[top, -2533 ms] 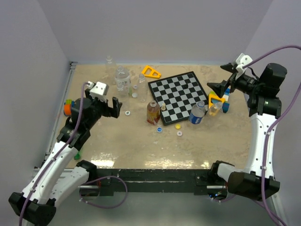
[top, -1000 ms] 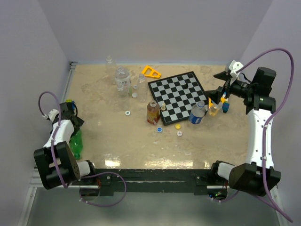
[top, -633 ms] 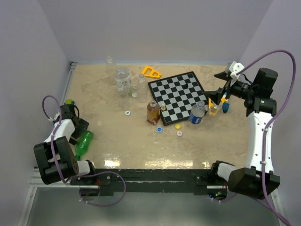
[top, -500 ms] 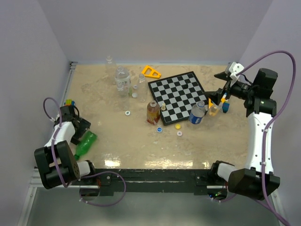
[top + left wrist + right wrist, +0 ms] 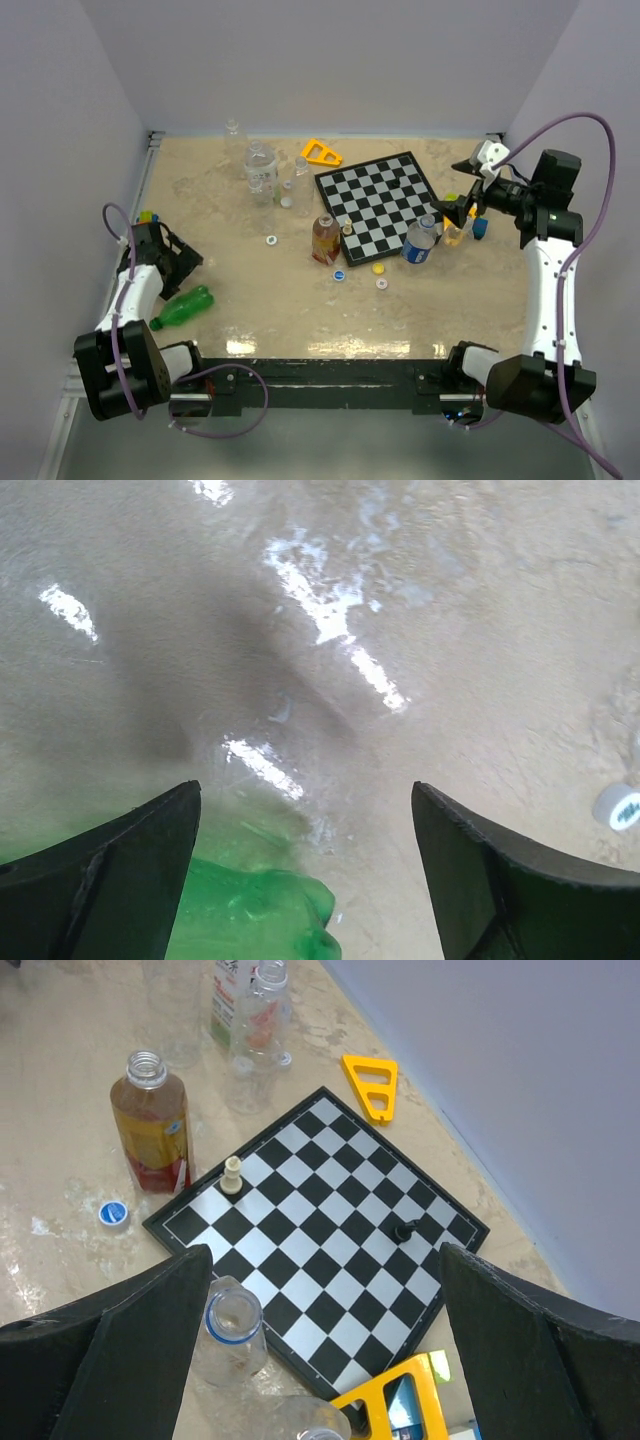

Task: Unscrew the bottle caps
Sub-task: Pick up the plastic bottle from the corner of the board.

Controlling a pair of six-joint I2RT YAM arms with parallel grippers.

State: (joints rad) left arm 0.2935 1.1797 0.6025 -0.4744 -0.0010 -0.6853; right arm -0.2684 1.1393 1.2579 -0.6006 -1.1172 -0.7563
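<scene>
Plain lavender walls (image 5: 330, 60) close in the glossy, beige-mottled table (image 5: 290, 315) on three sides. By its left edge the left gripper (image 5: 305, 790) hangs with jaws wide apart, gripping nothing. The green bottle (image 5: 186, 305) lies on its side just in front of it, near the front left corner. Further in sits a lone white cap (image 5: 271, 240). Mid-table, the amber bottle (image 5: 325, 238) stands uncapped against the chessboard (image 5: 380, 200). A blue cap (image 5: 339, 275), a yellow cap (image 5: 378, 267) and a second white cap (image 5: 382, 283) lie just in front. The blue-labelled bottle (image 5: 421, 240) stands and the small clear bottle (image 5: 455, 233) lies by the board's right side. Above them, toward the right edge, the right gripper (image 5: 325, 1252) hovers fully spread and empty.
</scene>
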